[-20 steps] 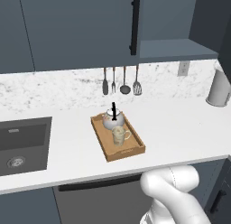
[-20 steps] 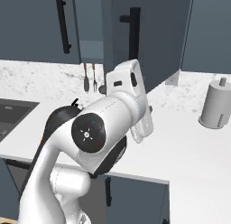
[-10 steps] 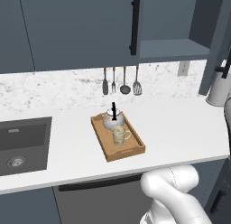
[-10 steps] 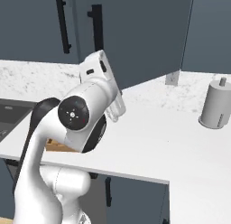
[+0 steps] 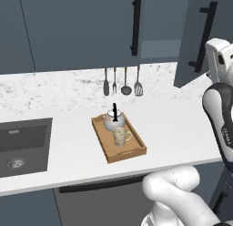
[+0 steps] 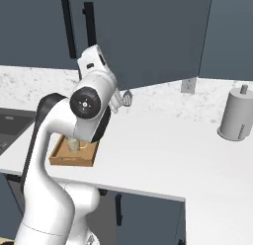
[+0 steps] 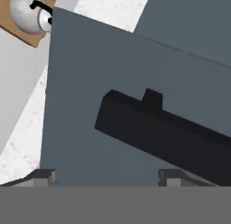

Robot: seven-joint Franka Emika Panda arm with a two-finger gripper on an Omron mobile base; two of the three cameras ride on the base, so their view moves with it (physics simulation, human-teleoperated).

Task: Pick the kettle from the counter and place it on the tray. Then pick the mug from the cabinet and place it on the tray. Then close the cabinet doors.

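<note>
The wooden tray (image 5: 132, 152) lies on the white counter (image 5: 173, 125) and holds the silvery kettle (image 5: 113, 121) and the beige mug (image 5: 120, 136). In the hand view, my gripper (image 7: 108, 177) is open, its fingertips (image 7: 43, 175) wide apart right in front of a slate-blue cabinet door (image 7: 85, 74) and its black bar handle (image 7: 158, 128). The kettle (image 7: 28, 11) shows at that view's top left. In the left base view, the right cabinet door (image 5: 195, 20) stands partly open and the left cabinet door (image 5: 91, 29) is flat. The arm (image 6: 89, 105) hides part of the tray (image 6: 62, 157) in the right base view only.
Kitchen utensils (image 5: 122, 83) hang on the wall behind the tray. A dark sink (image 5: 22, 145) is set into the counter at the left. A grey paper-towel holder (image 6: 237, 115) stands at the right of the counter.
The arm has swung up from over the counter to the right cabinet door. That door has turned partway toward shut, and its handle now faces the left base view.
</note>
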